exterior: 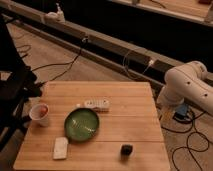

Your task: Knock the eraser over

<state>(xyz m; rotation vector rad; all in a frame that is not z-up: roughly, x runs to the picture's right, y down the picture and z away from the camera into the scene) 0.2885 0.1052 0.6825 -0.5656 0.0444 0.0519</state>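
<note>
Only eraser (126,148) visible; claw indistinct.

- The arm (189,86) is cut off by the right edge, its gripper hard to make out.
- The eraser (126,149) is too small to tell which face it rests on.
- The cup (40,114) has blurred contents.
- The chair (12,95) is cut by the left edge.

1 wooden table (125,97) is seen w/ 5 items on it. The eraser (126,149) is found near the front edge, R of centre, well apart from the green plate (81,123) at mid-table. A white oblong device (97,104) is laid just behind the plate. A flat white block (60,147) is placed front-L, and a white cup (40,114) at the L edge. The white arm (189,86) is held off the table's R side; the gripper can't be made out.
</note>
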